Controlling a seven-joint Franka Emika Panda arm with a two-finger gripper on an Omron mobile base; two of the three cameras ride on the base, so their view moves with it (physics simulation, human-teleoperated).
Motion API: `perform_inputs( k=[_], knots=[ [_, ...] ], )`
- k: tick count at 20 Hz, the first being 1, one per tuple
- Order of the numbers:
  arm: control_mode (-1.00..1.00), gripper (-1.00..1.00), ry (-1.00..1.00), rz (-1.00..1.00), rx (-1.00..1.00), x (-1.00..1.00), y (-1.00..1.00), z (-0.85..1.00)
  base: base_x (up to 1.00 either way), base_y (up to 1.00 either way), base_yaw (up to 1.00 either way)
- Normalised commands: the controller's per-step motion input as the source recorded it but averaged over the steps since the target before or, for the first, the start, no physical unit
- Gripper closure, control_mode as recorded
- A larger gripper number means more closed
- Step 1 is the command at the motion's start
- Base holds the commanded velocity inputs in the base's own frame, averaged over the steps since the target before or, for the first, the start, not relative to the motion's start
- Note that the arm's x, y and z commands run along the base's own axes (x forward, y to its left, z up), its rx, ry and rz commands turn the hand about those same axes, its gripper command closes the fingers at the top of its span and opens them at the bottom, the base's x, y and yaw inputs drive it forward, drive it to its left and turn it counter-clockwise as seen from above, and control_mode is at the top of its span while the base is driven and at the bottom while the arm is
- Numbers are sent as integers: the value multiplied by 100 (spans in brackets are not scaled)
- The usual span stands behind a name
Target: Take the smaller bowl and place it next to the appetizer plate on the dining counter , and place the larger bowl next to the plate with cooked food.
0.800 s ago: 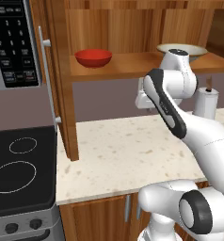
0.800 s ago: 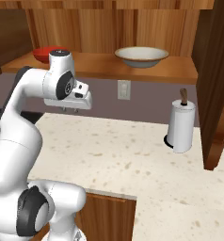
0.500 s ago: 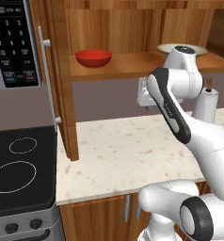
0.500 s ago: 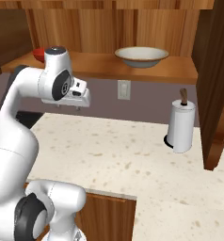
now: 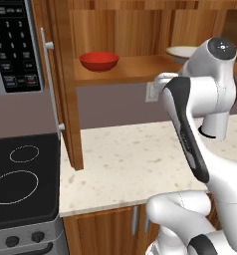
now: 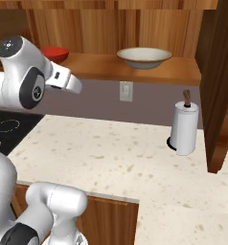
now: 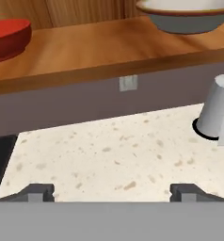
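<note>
claw (image 7: 112,190) held above the speckled beige worktop (image 5: 140,154), its two dark fingertips (image 7: 38,190) spread wide apart with nothing between them; bare stone shows in the gap. smaller bowl (image 5: 99,61), glossy red, sits upright on the wooden shelf (image 5: 135,69) under the cabinets, toward the shelf's left end near the wooden cabinet side with its long grey handle (image 5: 50,84). larger bowl (image 6: 144,57), cream with a darker rim, sits upright on the same shelf further right, well apart from the red one; in the left base view it is partly hidden behind the arm's upper joint. in the hand view the red bowl shows at the upper left edge and the cream bowl at the top right, both on the shelf. wall outlet (image 6: 126,91) on the grey backsplash below the shelf. white paper towel holder (image 6: 185,127) stands upright on the worktop at right, near the wooden panel. black stovetop (image 5: 21,184) at left, microwave panel (image 5: 13,45) above it.
</note>
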Motion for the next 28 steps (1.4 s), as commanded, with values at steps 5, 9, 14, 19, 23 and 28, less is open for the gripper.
perform_inputs(
  k=[5, 9, 14, 19, 23, 28],
  knots=[
    [-100, -100, -38, -38, 16, -33, -2, 51, 0, 0, 0],
    [-100, -100, -25, -9, 20, -28, -32, 58, 0, 0, 0],
    [-100, -100, -23, 0, 6, -21, -54, 26, 0, 0, 0],
    [-100, -100, -5, 0, 0, 1, -69, 4, 0, 0, 0],
    [-100, -100, 4, 0, 4, 33, -64, 0, 0, 0, 0],
    [-100, -100, 7, 0, 12, 48, -47, 13, 0, 0, 0]
  ],
)
